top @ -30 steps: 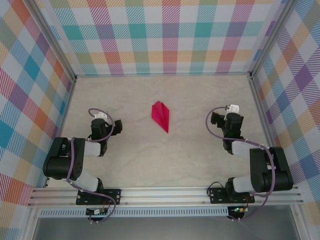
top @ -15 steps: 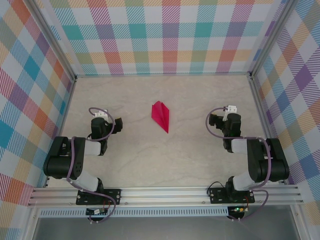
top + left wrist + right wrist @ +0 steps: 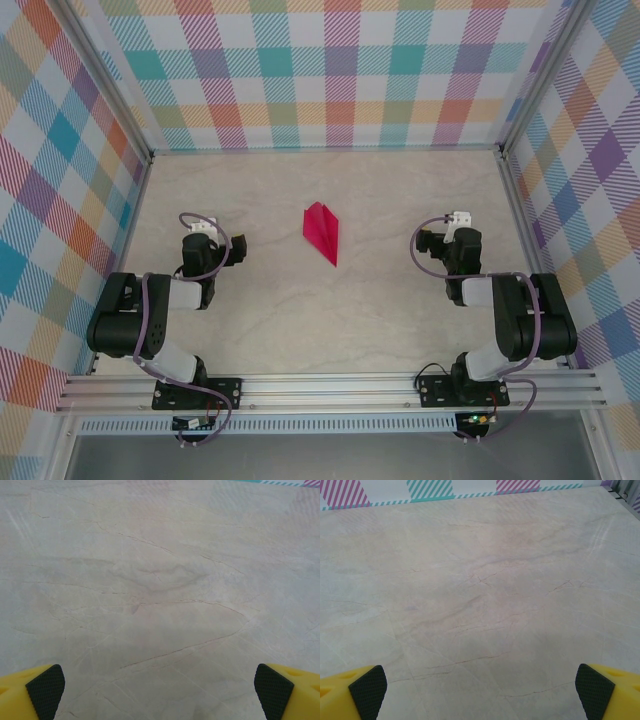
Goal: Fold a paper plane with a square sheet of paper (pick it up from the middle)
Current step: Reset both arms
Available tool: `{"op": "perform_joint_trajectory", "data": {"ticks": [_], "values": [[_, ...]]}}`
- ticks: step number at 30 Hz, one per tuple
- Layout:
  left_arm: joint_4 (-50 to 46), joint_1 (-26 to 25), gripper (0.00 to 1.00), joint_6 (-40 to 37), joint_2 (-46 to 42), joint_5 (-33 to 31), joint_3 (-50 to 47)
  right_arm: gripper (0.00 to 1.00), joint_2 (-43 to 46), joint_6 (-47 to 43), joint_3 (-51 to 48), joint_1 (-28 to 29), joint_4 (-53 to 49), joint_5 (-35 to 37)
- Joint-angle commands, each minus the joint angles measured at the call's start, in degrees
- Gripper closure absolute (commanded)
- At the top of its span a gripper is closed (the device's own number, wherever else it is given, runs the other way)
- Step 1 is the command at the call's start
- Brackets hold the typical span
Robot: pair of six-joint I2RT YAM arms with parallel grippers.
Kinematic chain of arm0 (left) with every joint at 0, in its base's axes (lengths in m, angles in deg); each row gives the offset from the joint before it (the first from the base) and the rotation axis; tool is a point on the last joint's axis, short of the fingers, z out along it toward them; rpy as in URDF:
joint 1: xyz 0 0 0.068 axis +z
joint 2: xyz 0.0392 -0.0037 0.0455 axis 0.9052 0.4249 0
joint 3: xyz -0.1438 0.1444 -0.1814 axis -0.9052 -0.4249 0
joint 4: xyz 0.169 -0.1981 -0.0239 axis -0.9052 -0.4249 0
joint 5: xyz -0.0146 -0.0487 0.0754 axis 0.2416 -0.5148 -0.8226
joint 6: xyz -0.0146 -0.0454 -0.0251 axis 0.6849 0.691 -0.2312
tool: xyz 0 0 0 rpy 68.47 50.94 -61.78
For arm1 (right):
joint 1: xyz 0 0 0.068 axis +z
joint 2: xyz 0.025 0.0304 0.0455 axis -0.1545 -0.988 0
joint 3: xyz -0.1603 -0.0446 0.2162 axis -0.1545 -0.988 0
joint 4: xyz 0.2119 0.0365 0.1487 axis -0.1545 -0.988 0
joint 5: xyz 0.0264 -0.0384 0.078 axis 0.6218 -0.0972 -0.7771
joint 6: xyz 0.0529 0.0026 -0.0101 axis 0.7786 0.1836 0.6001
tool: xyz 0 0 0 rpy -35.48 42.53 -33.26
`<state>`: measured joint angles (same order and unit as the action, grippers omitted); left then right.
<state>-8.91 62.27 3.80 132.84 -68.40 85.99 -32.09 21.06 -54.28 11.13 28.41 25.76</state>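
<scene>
- Presently, item one: paper plane [image 3: 322, 232], magenta-pink, a narrow dart. It lies on the worktop [image 3: 330, 320] about midway between the two arms, its sharp tip pointing toward the near side and slightly right and its blunt end toward the far wall. It is well apart from both sets of fingers and nothing touches it.
- Left fingers [image 3: 46, 691]: yellow with black textured pads, one at each lower corner of the left wrist view. They are spread fully wide with bare worktop between them and nothing in their hold.
- Right fingers [image 3: 594, 690]: same make and colour, likewise spread fully wide and holding nothing. The ground between them is pale and veined.
- Left arm [image 3: 140, 325]: black, folded back on itself near its base, with a looped purple cable. Its wrist end lies left of the plane.
- Right arm [image 3: 520, 330]: black, folded in the same way (a near mirror of the left). Its wrist end lies right of the plane.
- Worktop: pale beige with a marble-like pattern of fine cracks.
- Enclosure walls [image 3: 330, 70]: multicoloured plaid panels on the far, left and right sides.
- Aluminium rail [image 3: 330, 385]: runs along the near edge and carries both arm bases.
</scene>
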Motion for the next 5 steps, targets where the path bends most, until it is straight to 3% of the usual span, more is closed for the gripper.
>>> {"op": "perform_joint_trajectory", "data": {"ticks": [1, 5], "values": [[0.4, -0.4, 0.0, -0.9, 0.6, 0.8, 1.5, 0.0, -0.4, -0.6, -0.2, -0.3, 2.7, -1.4], [0.7, -0.3, 0.0, -0.9, 0.6, 0.8, 1.2, 0.0, -0.3, -0.6, -0.2, -0.3, 2.8, -1.3]]}}
